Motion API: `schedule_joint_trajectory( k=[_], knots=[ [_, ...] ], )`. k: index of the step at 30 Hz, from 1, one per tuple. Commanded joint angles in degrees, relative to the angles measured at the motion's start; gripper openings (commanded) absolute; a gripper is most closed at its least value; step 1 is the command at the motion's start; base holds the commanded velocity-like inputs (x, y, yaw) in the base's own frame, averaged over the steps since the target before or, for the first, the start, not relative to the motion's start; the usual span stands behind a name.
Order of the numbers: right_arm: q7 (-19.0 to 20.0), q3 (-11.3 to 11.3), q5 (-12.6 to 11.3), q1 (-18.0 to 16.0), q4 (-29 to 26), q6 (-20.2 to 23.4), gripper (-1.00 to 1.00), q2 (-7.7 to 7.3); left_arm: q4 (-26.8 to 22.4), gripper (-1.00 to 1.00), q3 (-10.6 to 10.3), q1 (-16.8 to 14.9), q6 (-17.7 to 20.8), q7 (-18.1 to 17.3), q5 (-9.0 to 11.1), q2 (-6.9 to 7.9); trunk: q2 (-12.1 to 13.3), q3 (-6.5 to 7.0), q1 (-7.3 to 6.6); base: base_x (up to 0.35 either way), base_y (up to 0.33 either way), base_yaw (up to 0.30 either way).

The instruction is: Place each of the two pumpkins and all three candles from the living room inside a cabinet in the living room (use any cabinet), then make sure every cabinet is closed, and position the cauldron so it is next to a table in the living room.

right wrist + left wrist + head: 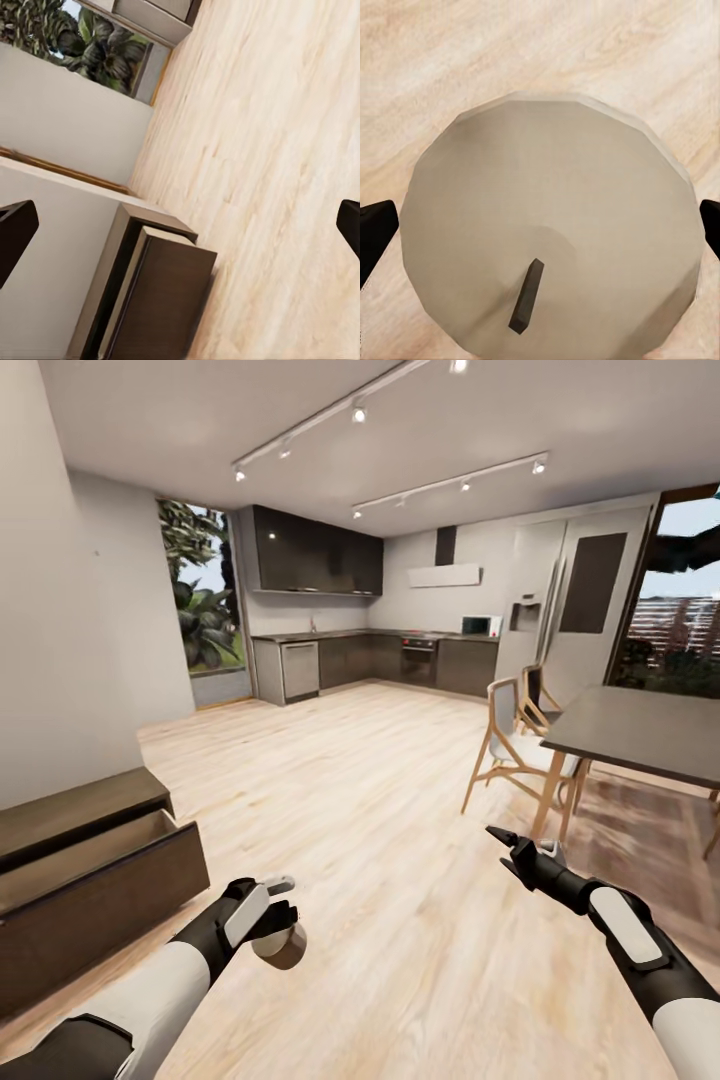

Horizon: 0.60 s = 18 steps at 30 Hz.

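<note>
Legible text, labels, brands, numbers, signs: none. Surfaces checked: the dark-brown cabinet (95,870) front, plain; the candle (551,225) top, blank around its wick; the kitchen appliances along the far wall, namely oven (418,659), microwave (481,626) and fridge (545,610), too small and blurred for any marking to be made out; the dining table (640,732) top, unmarked.
</note>
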Motion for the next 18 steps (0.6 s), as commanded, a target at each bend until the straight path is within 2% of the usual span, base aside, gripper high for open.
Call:
schedule_joint_trajectory(
  k=[1,14,18],
  knots=[
    [0.1,-0.2,-0.1,0.0,0.0,0.3,1.00,0.01,-0.1,-1.00,-0.4,-0.1,0.1,0.7,0.5,0.04,0.0,-0.02,0.02,0.323,-0.008,0.276],
    [0.1,-0.2,-0.2,0.0,0.0,0.5,1.00,-0.05,-0.1,-1.00,-0.4,-0.1,0.1,0.7,0.5,-0.03,0.0,0.52,0.02,0.326,-0.001,0.276],
    [0.1,-0.2,-0.2,0.0,0.0,0.5,1.00,-0.04,-0.1,-1.00,-0.3,-0.1,0.1,0.7,0.6,0.02,0.0,0.69,0.02,0.125,0.000,0.276]
  ],
)
